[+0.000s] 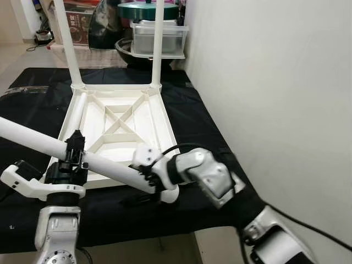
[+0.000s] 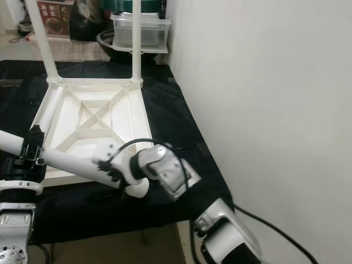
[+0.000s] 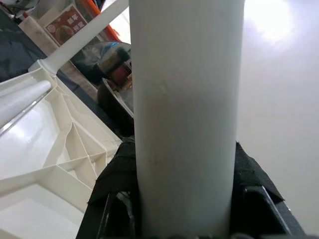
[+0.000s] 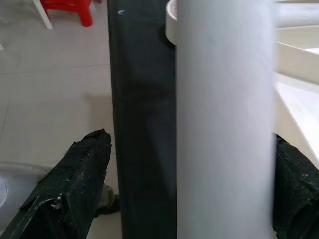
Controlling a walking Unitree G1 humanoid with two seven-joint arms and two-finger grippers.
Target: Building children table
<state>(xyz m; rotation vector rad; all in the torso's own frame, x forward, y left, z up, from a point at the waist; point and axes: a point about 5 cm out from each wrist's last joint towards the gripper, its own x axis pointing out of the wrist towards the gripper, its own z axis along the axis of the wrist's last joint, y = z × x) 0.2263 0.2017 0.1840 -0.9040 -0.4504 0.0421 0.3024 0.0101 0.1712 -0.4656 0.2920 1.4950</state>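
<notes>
A loose white table leg (image 1: 104,165) lies slanted over the near edge of the upturned white tabletop (image 1: 118,129). The left tool (image 1: 74,157) pinches it. Two legs (image 1: 157,44) stand upright at the tabletop's far corners, on the black surface (image 1: 198,118).

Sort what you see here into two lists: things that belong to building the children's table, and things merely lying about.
Belonging to the job:
- upturned white tabletop
- two legs already standing in it
- loose white leg, held by the left end effector

Lying about:
- clear lidded tub
- black bowl
- printed box
</notes>
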